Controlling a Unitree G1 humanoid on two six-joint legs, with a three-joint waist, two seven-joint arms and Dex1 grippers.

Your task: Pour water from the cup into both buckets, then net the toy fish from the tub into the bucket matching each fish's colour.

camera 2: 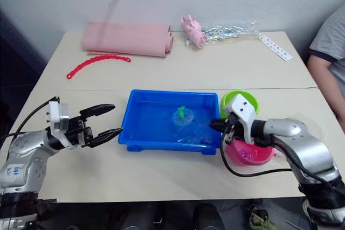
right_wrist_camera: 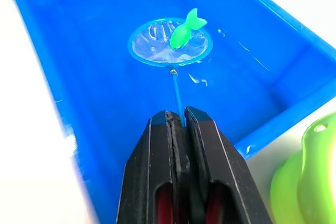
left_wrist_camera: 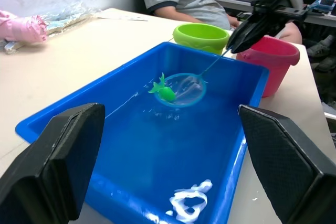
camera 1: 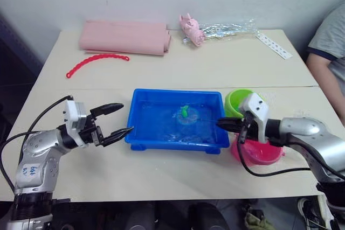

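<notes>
Right gripper (right_wrist_camera: 178, 121): fingers pinched tight on the thin handle of the net (right_wrist_camera: 170, 43), over the right end of the blue tub (camera 1: 137, 133). Net hoop sits mid-tub with one green fish (right_wrist_camera: 185, 30) lying across its rim. Left gripper (camera 1: 117, 119): fingers spread wide, holding nothing, just off the tub's left end. Green bucket (camera 1: 235, 100) and pink bucket (camera 1: 259, 154) stand on the tabletop (camera 1: 161, 171) beside the tub's right end.

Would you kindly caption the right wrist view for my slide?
Right tool shut on the net handle, green fish at its hoop in the tub.
</notes>
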